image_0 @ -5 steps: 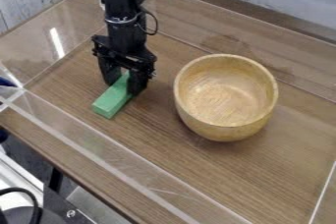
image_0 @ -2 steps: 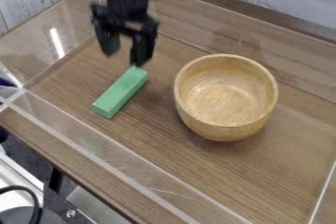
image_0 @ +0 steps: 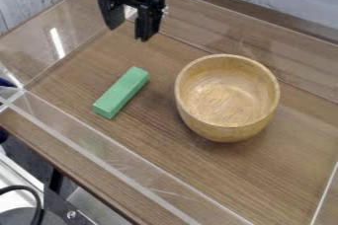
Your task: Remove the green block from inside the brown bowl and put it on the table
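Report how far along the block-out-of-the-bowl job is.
Done: the green block lies flat on the table, left of the brown bowl and apart from it; the bowl holds nothing. In hand: nothing; the end effector is open and empty, up above the block near the frame's top. Left: nothing of the task itself that I can see, perhaps only parking the arm.

The block (image_0: 121,93) lies on the tabletop (image_0: 238,175) left of the bowl (image_0: 228,97), apart from it, the gripper (image_0: 134,24) above and behind.
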Robot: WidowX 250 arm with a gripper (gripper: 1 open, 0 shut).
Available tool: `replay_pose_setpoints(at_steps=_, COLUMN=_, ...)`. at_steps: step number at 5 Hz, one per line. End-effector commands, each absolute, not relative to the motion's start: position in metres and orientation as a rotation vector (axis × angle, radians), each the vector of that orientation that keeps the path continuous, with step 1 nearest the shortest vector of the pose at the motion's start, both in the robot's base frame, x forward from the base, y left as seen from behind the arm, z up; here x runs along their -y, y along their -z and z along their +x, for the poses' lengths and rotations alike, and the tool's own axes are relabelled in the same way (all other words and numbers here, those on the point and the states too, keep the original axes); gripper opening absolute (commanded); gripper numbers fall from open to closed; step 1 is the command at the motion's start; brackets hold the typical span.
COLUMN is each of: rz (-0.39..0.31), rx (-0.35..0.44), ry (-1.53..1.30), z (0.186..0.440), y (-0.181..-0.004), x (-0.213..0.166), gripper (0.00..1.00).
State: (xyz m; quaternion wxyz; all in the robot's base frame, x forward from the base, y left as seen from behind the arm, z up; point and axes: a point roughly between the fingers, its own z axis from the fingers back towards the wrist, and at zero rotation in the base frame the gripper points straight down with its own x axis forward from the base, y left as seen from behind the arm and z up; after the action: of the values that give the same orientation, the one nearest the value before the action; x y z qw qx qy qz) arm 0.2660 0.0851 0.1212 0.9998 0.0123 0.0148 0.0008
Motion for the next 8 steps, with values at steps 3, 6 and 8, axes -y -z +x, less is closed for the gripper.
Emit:
replay_pose_setpoints(at_steps=3, rz=0.079, rx=-0.015, ry=0.031, z=0.263, y=-0.113, x=-0.089, gripper=1.00)
replay_pose_setpoints(at_steps=6, rz=0.080, rx=-0.044, ry=0.030, z=0.259, y=-0.095, x=-0.092, gripper=1.00)
replay_pose_setpoints(at_steps=8, rz=0.076, rx=-0.057, ry=0.028, z=0.257, y=-0.087, x=-0.094, gripper=1.00)
